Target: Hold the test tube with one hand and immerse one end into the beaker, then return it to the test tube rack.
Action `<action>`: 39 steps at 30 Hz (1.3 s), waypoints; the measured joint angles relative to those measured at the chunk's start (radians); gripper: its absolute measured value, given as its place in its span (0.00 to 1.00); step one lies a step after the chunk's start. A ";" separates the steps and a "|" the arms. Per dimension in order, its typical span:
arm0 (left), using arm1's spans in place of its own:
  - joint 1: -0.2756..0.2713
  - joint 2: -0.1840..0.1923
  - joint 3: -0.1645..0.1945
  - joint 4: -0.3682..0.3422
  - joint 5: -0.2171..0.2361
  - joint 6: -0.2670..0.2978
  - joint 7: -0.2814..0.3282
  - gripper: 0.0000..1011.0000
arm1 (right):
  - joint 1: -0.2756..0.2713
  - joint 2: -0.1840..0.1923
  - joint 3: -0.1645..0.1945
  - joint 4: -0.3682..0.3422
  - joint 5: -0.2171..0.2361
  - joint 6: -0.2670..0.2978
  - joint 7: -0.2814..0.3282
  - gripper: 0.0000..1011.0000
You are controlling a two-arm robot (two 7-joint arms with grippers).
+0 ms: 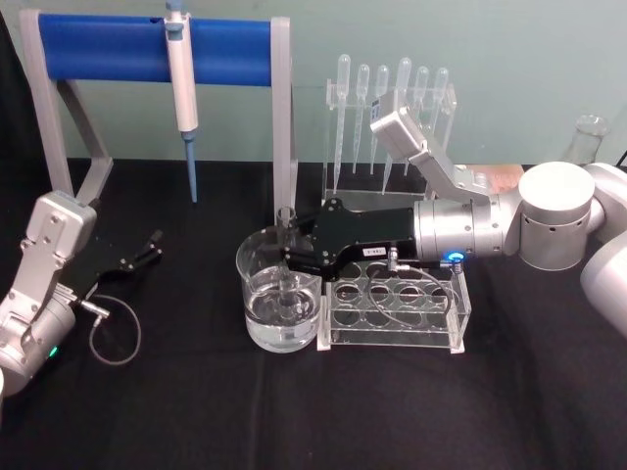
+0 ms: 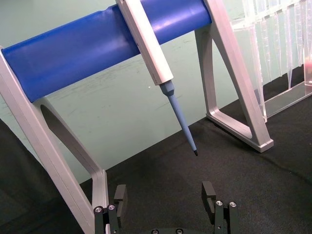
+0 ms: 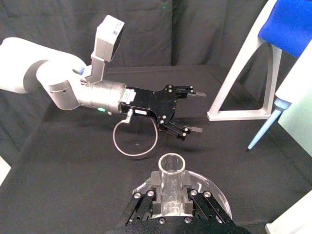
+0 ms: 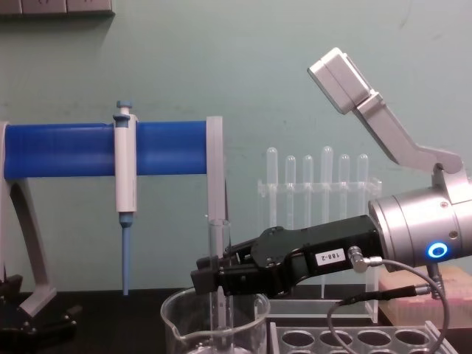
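Your right gripper (image 1: 289,257) is clamped on the test tube (image 4: 218,276), which stands upright inside the beaker (image 1: 279,299) with its lower end in the water. Lift it crooked and the tube could knock the beaker's rim — tipping it toward the rack (image 1: 397,311) just beside it. The left gripper (image 3: 192,111), fingers spread and empty, sits well apart from the beaker.

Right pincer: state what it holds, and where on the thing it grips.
The right pincer is shut on the test tube, gripping it near the middle. The tube stands upright with its lower end down inside the beaker.
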 joint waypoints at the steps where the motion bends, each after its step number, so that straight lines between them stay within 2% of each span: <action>1: 0.000 0.000 0.000 0.000 0.000 0.000 0.000 0.99 | 0.000 0.000 0.000 0.000 0.000 0.000 0.000 0.24; 39: 0.000 0.000 0.000 0.000 0.000 0.000 0.000 0.99 | 0.000 0.000 0.000 0.000 0.000 0.000 0.000 0.24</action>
